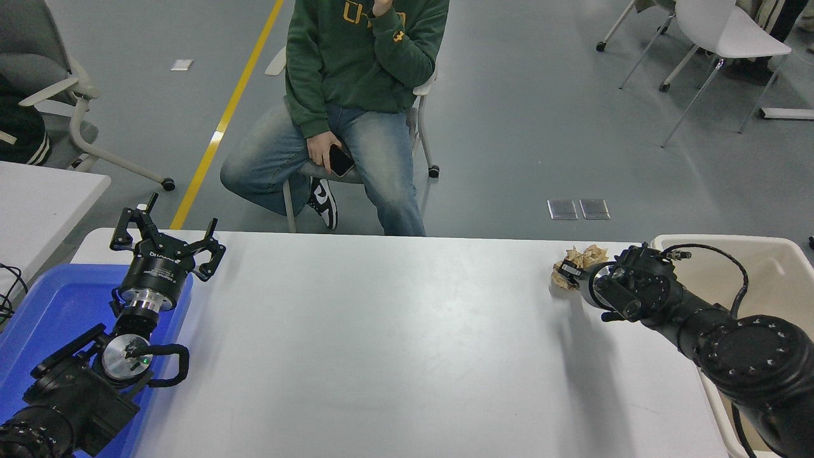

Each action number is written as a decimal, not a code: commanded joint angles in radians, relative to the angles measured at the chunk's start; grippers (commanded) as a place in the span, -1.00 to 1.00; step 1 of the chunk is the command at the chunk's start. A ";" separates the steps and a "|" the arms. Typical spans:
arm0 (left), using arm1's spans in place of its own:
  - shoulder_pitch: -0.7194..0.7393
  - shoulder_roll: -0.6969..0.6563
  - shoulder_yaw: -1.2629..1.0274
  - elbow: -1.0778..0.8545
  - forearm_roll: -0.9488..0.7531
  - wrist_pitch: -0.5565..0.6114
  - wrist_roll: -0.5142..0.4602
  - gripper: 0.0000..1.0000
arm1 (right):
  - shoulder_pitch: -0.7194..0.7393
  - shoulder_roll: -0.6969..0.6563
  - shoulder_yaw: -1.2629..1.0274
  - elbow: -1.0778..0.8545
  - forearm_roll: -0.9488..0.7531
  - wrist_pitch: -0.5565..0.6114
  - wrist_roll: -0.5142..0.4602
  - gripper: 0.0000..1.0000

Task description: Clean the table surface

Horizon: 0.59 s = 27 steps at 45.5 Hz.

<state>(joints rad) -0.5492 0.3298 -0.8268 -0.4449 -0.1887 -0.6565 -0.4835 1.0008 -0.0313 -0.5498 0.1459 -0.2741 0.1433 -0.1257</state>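
Head view: right gripper jaws grip crumpled paper beside beige bin; left gripper jaws spread.

A blue plastic tray sits at the table's left end. A cream bin stands at the right end. Beyond the far edge a seated person in green hoodie and jeans holds a phone. A white chair stands far right.
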 commanded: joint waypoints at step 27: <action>0.000 0.000 0.000 0.000 0.000 0.000 0.000 1.00 | 0.075 -0.213 0.197 0.020 0.055 0.226 0.006 -1.00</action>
<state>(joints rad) -0.5492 0.3298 -0.8268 -0.4448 -0.1887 -0.6572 -0.4831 1.0473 -0.1710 -0.4276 0.1508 -0.2243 0.2861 -0.1206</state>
